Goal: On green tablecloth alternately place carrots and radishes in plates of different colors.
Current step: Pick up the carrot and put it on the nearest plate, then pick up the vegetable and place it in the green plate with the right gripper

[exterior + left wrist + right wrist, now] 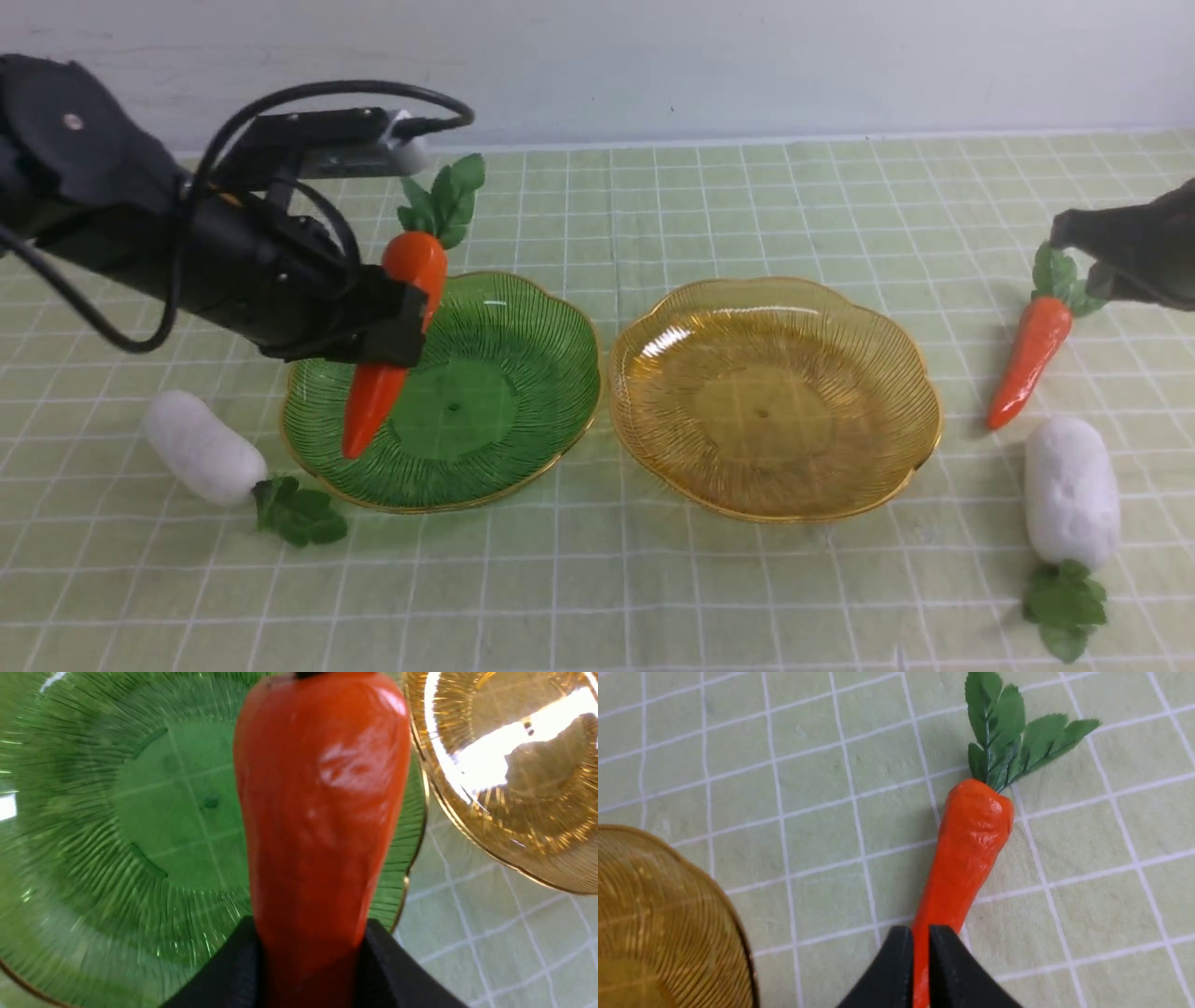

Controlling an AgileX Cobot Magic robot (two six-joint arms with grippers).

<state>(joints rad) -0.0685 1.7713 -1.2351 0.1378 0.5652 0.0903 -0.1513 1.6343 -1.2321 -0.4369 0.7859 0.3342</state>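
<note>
My left gripper [401, 317] is shut on a carrot [415, 261] and holds it tilted, tip down and leaves up, above the left part of the green plate [523, 373]. The left wrist view shows that carrot [322, 788] between the black fingers [387, 970] over the green plate [117, 835]. The amber plate [775, 397] lies empty to its right. The second carrot [1032, 359] lies on the green tablecloth [653, 579] right of the amber plate. My right gripper [1074, 233] hovers over it, shut and empty [920, 938]. Two radishes lie on the cloth, one front left [201, 448] and one front right [1072, 490].
A pale wall runs along the table's far edge. The left arm and its cable reach in from the left over the cloth. The amber plate's rim [733, 924] shows in the right wrist view, a little way from the lying carrot [971, 849].
</note>
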